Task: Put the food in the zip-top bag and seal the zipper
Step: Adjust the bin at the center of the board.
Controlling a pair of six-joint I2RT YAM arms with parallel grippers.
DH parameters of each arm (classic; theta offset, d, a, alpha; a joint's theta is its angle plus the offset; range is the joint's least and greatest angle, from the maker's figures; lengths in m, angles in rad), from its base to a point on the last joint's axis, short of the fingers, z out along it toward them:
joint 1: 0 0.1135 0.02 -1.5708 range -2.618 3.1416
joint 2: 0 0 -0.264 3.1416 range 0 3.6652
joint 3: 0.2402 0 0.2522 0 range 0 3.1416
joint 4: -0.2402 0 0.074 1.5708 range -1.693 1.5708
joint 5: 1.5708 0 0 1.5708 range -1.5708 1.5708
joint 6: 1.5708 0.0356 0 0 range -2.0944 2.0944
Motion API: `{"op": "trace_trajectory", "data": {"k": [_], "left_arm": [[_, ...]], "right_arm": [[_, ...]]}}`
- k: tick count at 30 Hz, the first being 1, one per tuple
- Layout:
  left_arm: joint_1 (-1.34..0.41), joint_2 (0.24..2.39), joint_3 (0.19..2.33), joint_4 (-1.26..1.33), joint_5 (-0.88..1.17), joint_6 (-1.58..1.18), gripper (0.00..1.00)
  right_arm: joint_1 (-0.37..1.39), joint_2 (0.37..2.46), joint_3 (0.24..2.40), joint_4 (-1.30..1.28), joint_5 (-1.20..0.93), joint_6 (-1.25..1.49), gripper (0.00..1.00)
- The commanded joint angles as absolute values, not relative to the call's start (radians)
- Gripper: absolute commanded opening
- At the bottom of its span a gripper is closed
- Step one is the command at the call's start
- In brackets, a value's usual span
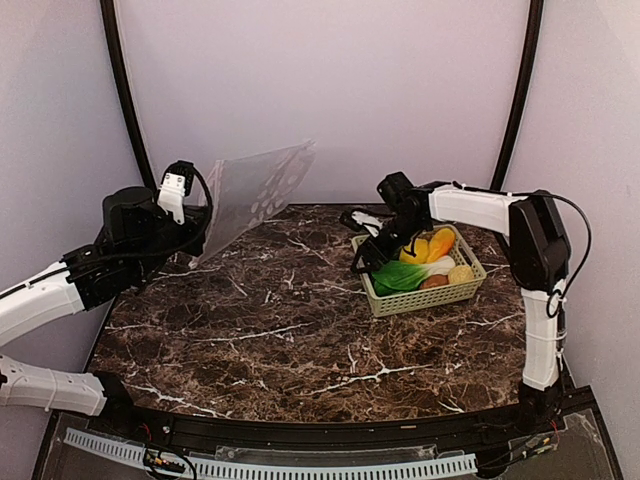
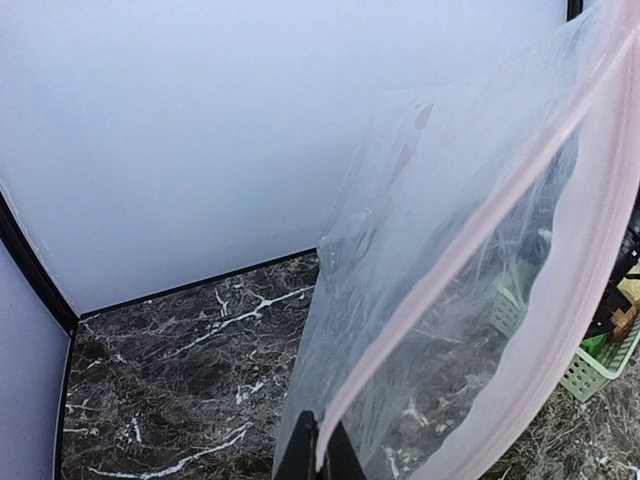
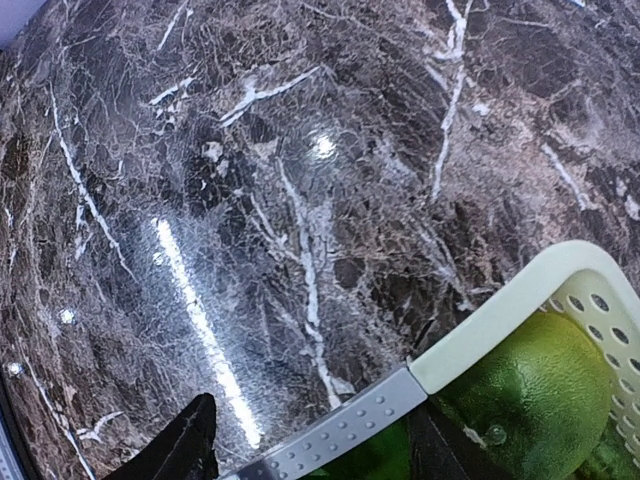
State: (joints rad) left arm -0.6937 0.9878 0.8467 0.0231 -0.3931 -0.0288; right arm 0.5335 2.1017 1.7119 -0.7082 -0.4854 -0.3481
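Note:
My left gripper [image 1: 193, 232] is shut on the zipper [image 2: 417, 300], the pink strip of the clear zip-top bag [image 1: 255, 190], and holds the bag up above the table's left rear. In the left wrist view the bag [image 2: 440, 200] hangs across the right half, with its mouth a little apart. The food lies in a pale green basket [image 1: 470, 288]: green-and-white bok choy [image 1: 402, 275], yellow lemon [image 1: 415, 250], an orange piece [image 1: 441, 241], a brown potato [image 1: 435, 282] and a beige round one [image 1: 461, 273]. My right gripper [image 1: 372, 255] is open at the basket's left end. One finger [image 3: 190, 445] is outside the rim [image 3: 520, 320]. The other is inside by a green piece [image 3: 530, 385].
The dark marble table [image 1: 280, 320] runs to a black frame at the walls. The basket stands at the right rear and also shows in the left wrist view [image 2: 600, 375]. A grey studded stretch [image 3: 340, 432] continues the basket rim between my right fingers.

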Motion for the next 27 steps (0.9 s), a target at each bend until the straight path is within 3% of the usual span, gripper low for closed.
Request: {"op": "trace_trajectory", "data": {"k": [1,6,19,23,27], "left_arm": [[-0.692,0.993,0.827,0.037,-0.407,0.016,0.01],[-0.692,0.989,0.829,0.035,-0.413,0.013,0.01],[-0.692,1.021,0.843,0.023,-0.393,0.005,0.01],[-0.692,1.028,0.859,-0.008,-0.426,0.007,0.01],[-0.692,1.031,0.950,-0.171,-0.576,0.005,0.01]], "right_arm": [[0.605,2.093,1.698,-0.785,-0.425,-0.400,0.60],[0.708,2.018,1.565,-0.787,-0.386,-0.490,0.42],[0.880,1.702,1.127,-0.853,-0.335,-0.657,0.31],[0.880,1.630,1.048,-0.861,-0.313,-0.683,0.32],[0.878,1.572,1.092,-0.880,-0.375,-0.677,0.45]]}}
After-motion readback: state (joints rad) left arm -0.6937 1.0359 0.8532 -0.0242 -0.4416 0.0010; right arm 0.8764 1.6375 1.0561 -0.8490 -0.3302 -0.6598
